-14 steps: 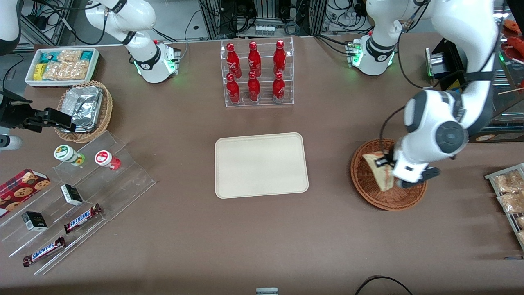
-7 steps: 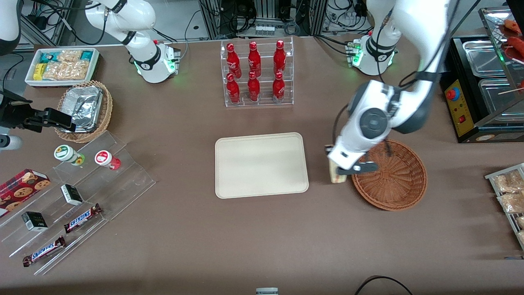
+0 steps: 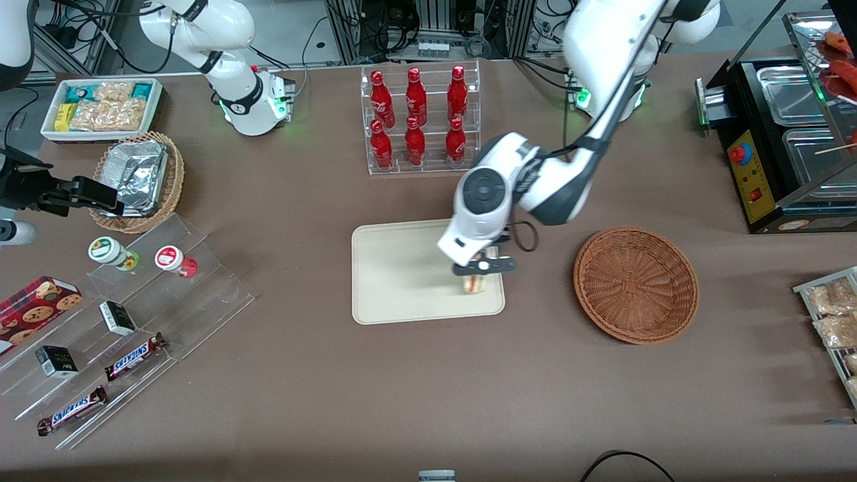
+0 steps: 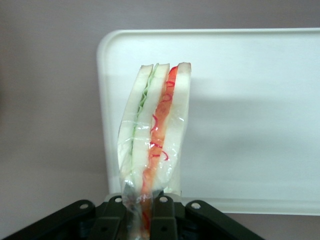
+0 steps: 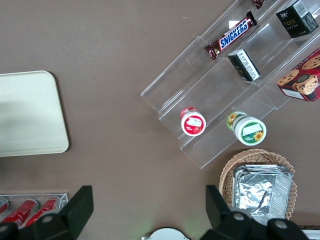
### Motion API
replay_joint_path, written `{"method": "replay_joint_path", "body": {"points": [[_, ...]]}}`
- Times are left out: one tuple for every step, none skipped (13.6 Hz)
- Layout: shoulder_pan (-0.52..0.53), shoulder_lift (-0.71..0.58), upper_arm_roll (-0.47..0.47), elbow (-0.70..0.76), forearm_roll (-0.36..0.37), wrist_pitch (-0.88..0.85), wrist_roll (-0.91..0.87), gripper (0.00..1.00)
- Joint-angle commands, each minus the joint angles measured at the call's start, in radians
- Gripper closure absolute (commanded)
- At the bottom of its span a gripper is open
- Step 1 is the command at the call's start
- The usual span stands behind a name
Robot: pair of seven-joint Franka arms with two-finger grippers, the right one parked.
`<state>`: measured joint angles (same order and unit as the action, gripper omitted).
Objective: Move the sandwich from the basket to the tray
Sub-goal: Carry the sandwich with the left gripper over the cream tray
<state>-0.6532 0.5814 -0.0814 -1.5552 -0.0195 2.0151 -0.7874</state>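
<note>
Under end effector (image 3: 483, 266), half-hidden sandwich (image 3: 477, 284)

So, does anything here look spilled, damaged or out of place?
Nothing stands out. The hand holds the wrapped sandwich by one end over the tray, near its edge toward the empty basket. Nothing is spilled.
</note>
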Motion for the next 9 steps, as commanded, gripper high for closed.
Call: {"method": "replay_joint_path", "body": {"points": [[-0.055,0.11,0.015,0.154,0.0,-0.024,-0.078,1.0],[-0.069,0.132,0.015,0.183,0.0,-0.024,-0.096,1.0],[-0.08,0.149,0.015,0.207,0.0,-0.024,-0.116,1.0],[-0.083,0.17,0.015,0.231,-0.002,-0.024,-0.14,1.0],[-0.092,0.192,0.015,0.259,0.0,-0.025,-0.157,1.0],[-0.095,0.202,0.017,0.27,0.0,-0.03,-0.161,1.0],[-0.095,0.212,0.017,0.27,0.0,-0.029,-0.161,1.0],[-0.098,0.221,0.017,0.273,0.0,-0.026,-0.165,1.0],[-0.103,0.236,0.017,0.285,0.0,-0.025,-0.174,1.0]]}}
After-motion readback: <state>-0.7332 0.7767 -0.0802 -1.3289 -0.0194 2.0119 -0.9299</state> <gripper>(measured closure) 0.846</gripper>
